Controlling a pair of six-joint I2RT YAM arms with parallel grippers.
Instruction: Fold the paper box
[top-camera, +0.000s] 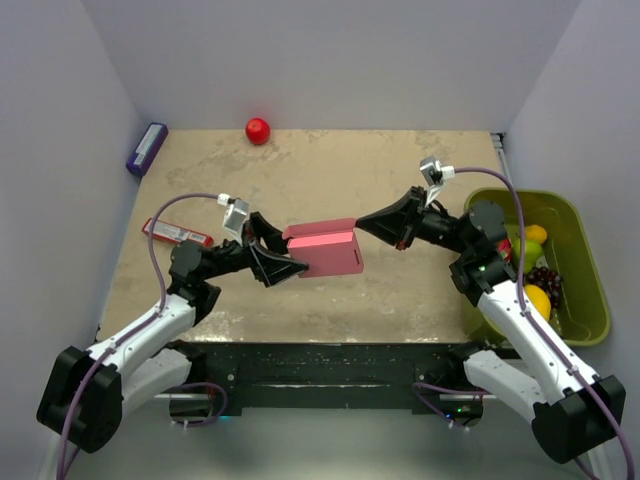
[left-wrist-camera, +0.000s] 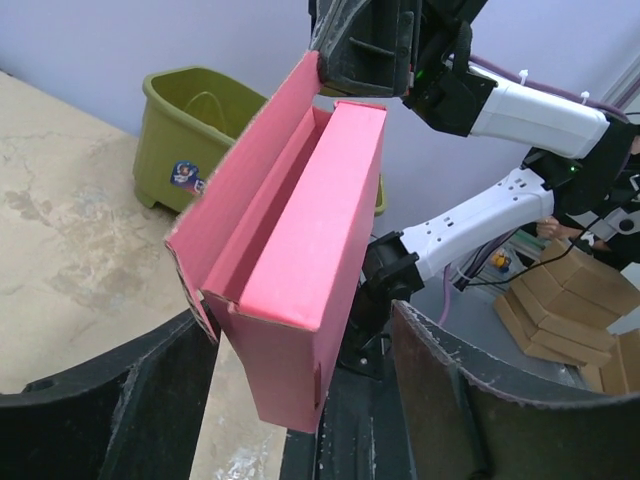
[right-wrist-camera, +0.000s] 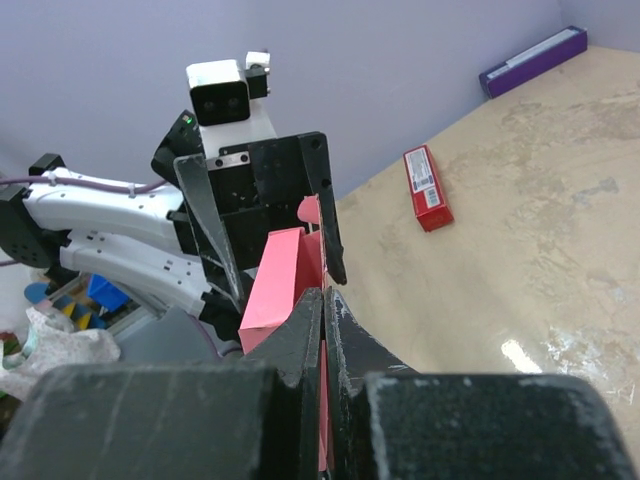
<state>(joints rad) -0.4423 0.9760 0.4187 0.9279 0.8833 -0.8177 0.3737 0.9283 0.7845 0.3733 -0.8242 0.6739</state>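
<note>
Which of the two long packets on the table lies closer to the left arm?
The red packet, the nearer one; the purple packet lies far off in the back left corner.

White links (top-camera: 150, 332), black joints (top-camera: 190, 268), purple cables (top-camera: 154, 262), apparently zip-tied

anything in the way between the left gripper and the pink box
Nothing visible is. The paper box sits between the open fingers of the left gripper, and the right gripper pinches its far edge.

I can't read any text from here: the sticker (left-wrist-camera: 186, 176) on the green bin (left-wrist-camera: 215, 105) and the white label (right-wrist-camera: 429, 192) on the red packet (right-wrist-camera: 415, 160) are too small.
</note>
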